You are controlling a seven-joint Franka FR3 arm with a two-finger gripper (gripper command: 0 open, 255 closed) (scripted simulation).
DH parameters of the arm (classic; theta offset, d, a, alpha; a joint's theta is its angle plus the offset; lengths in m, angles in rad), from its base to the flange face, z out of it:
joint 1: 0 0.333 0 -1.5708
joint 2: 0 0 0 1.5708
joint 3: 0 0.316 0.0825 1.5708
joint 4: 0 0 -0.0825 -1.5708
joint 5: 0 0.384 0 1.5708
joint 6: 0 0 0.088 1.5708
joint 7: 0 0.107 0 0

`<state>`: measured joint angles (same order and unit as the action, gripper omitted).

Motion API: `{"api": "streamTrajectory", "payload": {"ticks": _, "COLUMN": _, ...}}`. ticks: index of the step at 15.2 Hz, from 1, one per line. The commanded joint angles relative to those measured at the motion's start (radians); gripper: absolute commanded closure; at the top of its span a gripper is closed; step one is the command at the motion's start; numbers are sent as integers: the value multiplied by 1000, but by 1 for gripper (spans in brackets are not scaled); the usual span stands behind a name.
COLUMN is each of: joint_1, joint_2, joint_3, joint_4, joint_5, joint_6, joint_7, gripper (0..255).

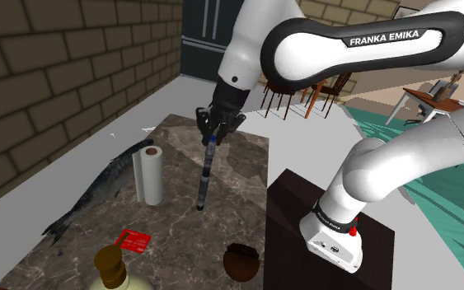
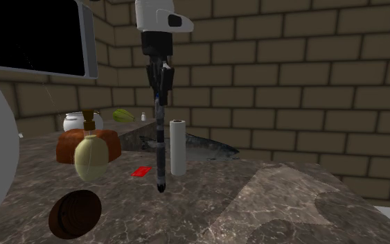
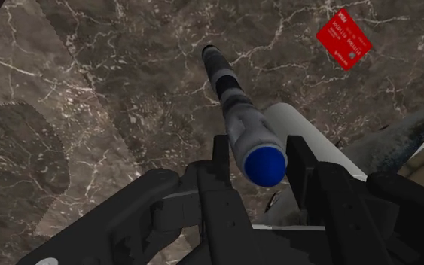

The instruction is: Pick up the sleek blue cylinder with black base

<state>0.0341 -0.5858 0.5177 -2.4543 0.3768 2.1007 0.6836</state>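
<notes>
- Over the middle of the marble table (image 1: 246,161), the gripper (image 1: 213,130) hangs high with its fingers pointing down.
- Fingers closed on the top end of the cylinder (image 1: 206,177), one on each side of the blue cap; wrist view shows both pressed against it (image 3: 236,105).
- Cylinder is long, thin and banded grey and dark, with a blue top. It hangs nearly upright from the gripper with its dark lower tip just over the tabletop (image 2: 160,152).
- Tip looks clear of the surface, but the gap is small; cannot confirm it from any view.
- Paper towel roll (image 1: 149,175) stands upright just beside the cylinder, toward the wall-side edge, not touching it.
- Fish (image 1: 98,194) lies along that wall-side edge behind the roll.
- Red card (image 1: 132,240) lies flat, apart from the cylinder's tip.
- Brown bowl (image 1: 241,262) sits by the edge next to the stand.
- Progress: grasp looks done and the lift is under way or just finished.
- Left: raise it a bit more for clear separation and keep the grip steady.
</notes>
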Motion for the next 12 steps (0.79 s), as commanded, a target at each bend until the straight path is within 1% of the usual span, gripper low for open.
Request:
{"api": "streamTrajectory", "payload": {"ticks": 1, "joint_1": -2, "joint_2": -5, "joint_3": -6, "joint_4": 22, "joint_5": -5, "joint_6": -27, "joint_7": 3, "gripper": 255}}
{"api": "streamTrajectory", "payload": {"ticks": 10, "joint_1": -11, "joint_2": -18, "joint_3": -35, "joint_4": 132, "joint_5": -29, "joint_6": -149, "joint_7": 15, "gripper": 255}}
{"api": "streamTrajectory", "payload": {"ticks": 12, "joint_1": -11, "joint_2": -18, "joint_3": -35, "joint_4": 133, "joint_5": -30, "joint_6": -151, "joint_7": 15, "gripper": 255}}
